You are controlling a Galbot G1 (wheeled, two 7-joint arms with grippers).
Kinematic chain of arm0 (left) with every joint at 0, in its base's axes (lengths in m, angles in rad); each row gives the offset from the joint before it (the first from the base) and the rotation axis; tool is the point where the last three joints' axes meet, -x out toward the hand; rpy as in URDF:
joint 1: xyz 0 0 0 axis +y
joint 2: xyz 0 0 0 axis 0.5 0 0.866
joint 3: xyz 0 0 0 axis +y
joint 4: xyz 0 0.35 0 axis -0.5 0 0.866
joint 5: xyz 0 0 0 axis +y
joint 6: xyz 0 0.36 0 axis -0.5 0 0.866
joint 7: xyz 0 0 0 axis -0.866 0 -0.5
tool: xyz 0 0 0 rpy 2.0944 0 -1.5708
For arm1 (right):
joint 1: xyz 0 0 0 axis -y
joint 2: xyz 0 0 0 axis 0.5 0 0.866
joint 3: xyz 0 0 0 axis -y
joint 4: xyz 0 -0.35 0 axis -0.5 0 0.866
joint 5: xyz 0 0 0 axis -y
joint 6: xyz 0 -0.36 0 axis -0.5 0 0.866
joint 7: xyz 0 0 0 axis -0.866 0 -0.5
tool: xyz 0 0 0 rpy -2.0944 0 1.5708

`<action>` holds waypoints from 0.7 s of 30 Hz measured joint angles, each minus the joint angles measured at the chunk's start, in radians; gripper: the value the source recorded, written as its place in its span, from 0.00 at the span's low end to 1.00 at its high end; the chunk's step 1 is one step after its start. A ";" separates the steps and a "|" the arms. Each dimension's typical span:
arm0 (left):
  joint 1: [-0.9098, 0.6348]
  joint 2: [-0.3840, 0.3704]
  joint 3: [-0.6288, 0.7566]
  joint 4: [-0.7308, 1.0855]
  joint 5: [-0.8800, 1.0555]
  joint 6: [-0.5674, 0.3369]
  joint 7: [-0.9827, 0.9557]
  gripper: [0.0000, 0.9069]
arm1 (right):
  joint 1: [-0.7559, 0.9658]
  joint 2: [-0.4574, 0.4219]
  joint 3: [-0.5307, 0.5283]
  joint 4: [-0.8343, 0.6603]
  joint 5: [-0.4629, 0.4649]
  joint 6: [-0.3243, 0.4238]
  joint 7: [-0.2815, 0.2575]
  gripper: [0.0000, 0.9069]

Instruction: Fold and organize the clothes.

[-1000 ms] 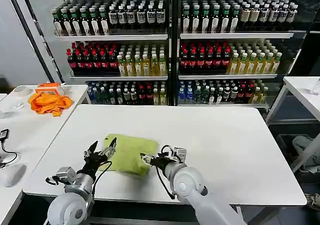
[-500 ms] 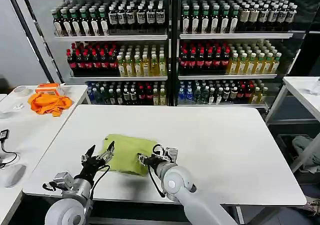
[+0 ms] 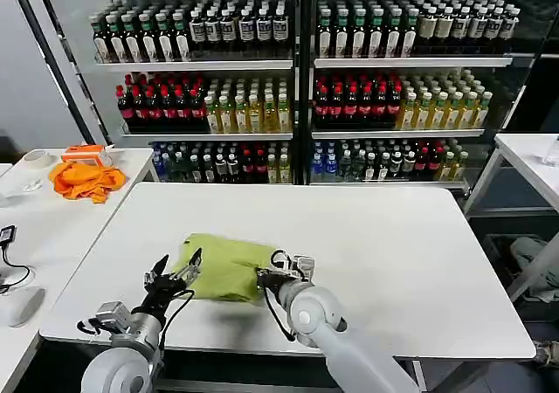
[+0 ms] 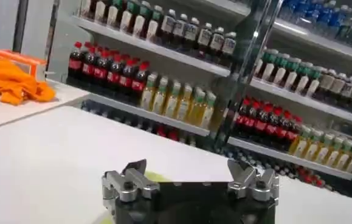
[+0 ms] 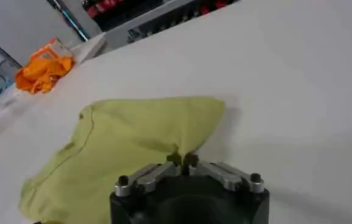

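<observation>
Far to my left, on the side table, one bright orange cloth lies in a heap; it is not my job. My left gripper hovers with its fingers spread wide, holding nothing, just beside the near left edge of the T-shirt. There is one lime yellow-green T-shirt, bunched into a rough fold on the near left part of the white table. My right gripper is pinched closed on its near right edge, and the cloth puckers at the tips. I judge it light, soft and limp: it will sag and drag, so I would take hold at hems or corners, one per gripper. Behind stand two shelving bays of bottles, too many to count.
</observation>
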 measured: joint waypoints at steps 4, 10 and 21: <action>-0.008 -0.001 0.008 0.007 0.000 0.000 0.001 1.00 | 0.001 -0.024 0.013 0.006 0.001 -0.007 -0.009 0.00; -0.022 -0.010 0.023 0.018 0.000 0.000 0.001 1.00 | -0.010 -0.072 0.042 0.028 -0.006 -0.016 -0.028 0.00; -0.031 -0.015 0.050 0.032 0.001 0.001 0.010 1.00 | -0.046 -0.202 0.132 0.071 -0.061 -0.020 -0.083 0.00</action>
